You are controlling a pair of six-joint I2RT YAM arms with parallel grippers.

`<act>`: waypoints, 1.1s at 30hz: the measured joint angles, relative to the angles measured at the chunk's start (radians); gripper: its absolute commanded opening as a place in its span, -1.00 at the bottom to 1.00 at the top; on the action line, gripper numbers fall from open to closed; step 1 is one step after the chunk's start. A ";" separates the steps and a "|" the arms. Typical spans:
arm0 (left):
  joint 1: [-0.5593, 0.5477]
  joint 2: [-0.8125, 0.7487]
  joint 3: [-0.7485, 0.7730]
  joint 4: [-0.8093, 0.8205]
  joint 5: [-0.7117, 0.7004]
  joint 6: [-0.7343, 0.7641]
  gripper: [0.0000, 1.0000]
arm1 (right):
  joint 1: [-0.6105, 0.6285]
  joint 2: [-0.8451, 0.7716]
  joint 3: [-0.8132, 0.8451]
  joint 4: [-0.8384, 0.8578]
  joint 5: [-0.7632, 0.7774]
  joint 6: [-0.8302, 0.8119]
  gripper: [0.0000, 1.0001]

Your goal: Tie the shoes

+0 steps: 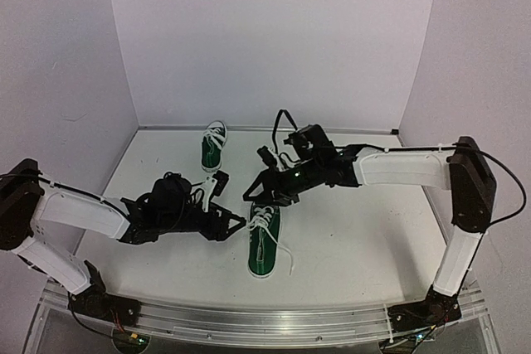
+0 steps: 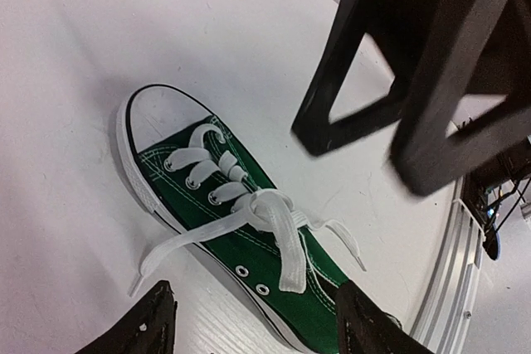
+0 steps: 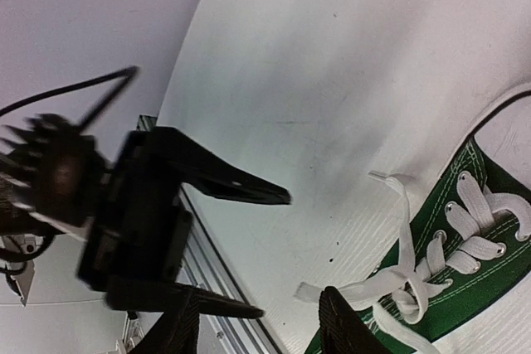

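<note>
Both my claws open and empty: left gripper (image 2: 253, 292), right gripper (image 3: 259, 296) over near shoe (image 1: 264, 246) at table front. First knot looks crossed, laces (image 2: 270, 213) loose. Next I regrasp the ends and form loops. Far shoe (image 1: 212, 148) sits at the back.

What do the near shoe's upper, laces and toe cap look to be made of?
On the near shoe, the upper looks like matte green canvas, with white stitching. The laces look like flat white woven fabric, lying limp. The toe cap is smooth white, probably rubber.
</note>
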 measured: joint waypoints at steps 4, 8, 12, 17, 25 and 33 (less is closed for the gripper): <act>0.000 0.042 0.002 0.012 0.044 0.006 0.26 | -0.028 -0.072 0.000 0.001 -0.006 -0.014 -0.12; 0.000 0.077 0.016 0.022 0.076 0.015 0.18 | -0.066 -0.090 -0.016 0.003 -0.003 -0.031 -0.23; 0.000 0.119 0.050 0.040 0.106 0.016 -0.15 | -0.092 -0.081 -0.039 -0.037 0.017 -0.064 -0.34; 0.000 0.139 0.061 0.053 0.112 0.017 -0.61 | -0.093 -0.036 -0.040 -0.082 0.035 -0.117 -0.42; 0.001 0.140 0.061 0.016 0.097 0.026 -0.95 | -0.093 0.046 -0.027 -0.142 0.029 -0.190 -0.49; 0.003 0.140 0.063 -0.011 0.075 0.028 -0.97 | -0.092 0.101 0.021 -0.166 -0.006 -0.241 -0.52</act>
